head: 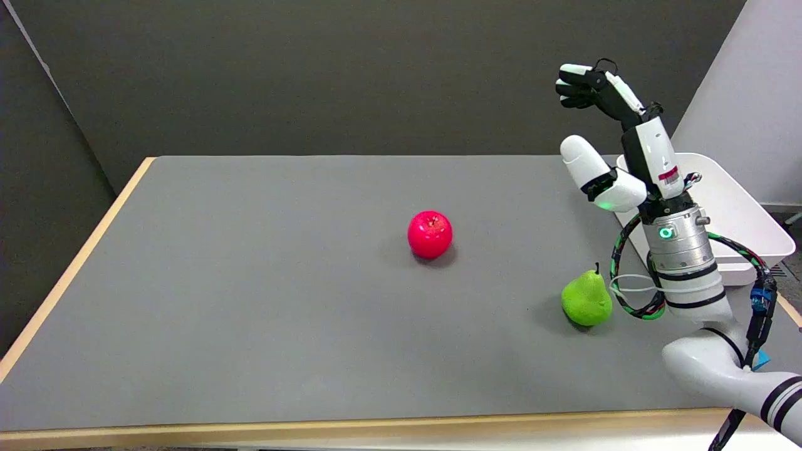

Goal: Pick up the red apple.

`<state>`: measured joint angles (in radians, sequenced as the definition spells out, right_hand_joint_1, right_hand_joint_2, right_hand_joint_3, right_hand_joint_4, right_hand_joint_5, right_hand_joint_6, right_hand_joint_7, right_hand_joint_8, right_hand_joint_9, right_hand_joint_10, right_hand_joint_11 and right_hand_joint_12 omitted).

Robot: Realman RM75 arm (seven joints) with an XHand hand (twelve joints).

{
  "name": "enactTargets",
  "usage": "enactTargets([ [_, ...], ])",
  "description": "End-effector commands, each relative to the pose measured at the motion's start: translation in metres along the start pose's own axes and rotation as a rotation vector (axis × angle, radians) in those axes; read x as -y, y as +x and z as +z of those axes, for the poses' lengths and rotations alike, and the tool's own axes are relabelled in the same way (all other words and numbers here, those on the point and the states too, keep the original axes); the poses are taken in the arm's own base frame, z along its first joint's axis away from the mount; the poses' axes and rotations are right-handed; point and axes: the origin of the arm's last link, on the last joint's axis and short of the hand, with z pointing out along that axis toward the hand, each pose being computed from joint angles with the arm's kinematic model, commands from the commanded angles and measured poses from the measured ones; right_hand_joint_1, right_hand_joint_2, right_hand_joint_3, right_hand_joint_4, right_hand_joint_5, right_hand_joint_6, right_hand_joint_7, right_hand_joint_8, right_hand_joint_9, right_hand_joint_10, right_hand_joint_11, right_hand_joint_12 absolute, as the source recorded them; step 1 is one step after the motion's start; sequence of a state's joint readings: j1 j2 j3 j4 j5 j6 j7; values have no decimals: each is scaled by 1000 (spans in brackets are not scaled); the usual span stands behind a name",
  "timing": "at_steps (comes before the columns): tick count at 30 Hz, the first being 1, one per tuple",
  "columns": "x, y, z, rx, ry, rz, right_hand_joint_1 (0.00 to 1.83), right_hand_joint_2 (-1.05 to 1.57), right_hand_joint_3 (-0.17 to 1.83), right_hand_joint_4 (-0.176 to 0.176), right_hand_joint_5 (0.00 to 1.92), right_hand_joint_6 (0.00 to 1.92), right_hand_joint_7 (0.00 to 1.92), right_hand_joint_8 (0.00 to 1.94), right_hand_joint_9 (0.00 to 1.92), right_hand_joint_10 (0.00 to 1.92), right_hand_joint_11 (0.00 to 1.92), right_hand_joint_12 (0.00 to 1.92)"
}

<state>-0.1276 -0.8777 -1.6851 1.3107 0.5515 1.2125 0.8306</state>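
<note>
Grey matting covers the table (263,326), which is framed by a pale wooden edge along its left side and its near side. The red apple (430,234) stands upright on the mat a little right of the middle, stem dimple up, a soft shadow under it, with bare grey surface on every side of it and well apart from every edge. A green pear (586,300) sits nearer the front right, its stem pointing up, apart from the apple and just beside the silver wrist of the right arm. The right hand (617,150) is raised in the air over the table's far right part, well apart from the apple and higher than it; it holds nothing, its thumb jutting out to the left and the other fingers (579,88) bent forward at the top, separated from the thumb by a wide gap. Behind the wrist a white bin (739,213) sits at the table's right edge, partly hidden by the arm. Between hand and apple the mat lies bare, and a dark wall rises beyond the far edge.
</note>
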Motion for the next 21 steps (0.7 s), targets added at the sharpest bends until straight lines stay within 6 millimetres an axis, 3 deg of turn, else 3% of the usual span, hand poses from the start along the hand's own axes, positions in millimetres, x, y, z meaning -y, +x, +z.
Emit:
enactTargets([
  [1,1,-1,-4,10,0,-6,263,748,838,96,319,600,506,533,443,1000,256,1392],
  [5,2,-3,2,63,23,-47,263,748,838,95,320,601,506,534,443,1001,256,1392],
  [9,6,-8,20,190,71,-202,280,746,839,92,321,603,507,535,441,1009,254,1389],
  [17,13,-40,56,516,160,-559,280,670,912,77,308,594,457,511,383,914,164,1273],
  [21,15,-65,74,599,192,-548,245,631,962,77,277,561,373,446,324,817,122,1193],
])
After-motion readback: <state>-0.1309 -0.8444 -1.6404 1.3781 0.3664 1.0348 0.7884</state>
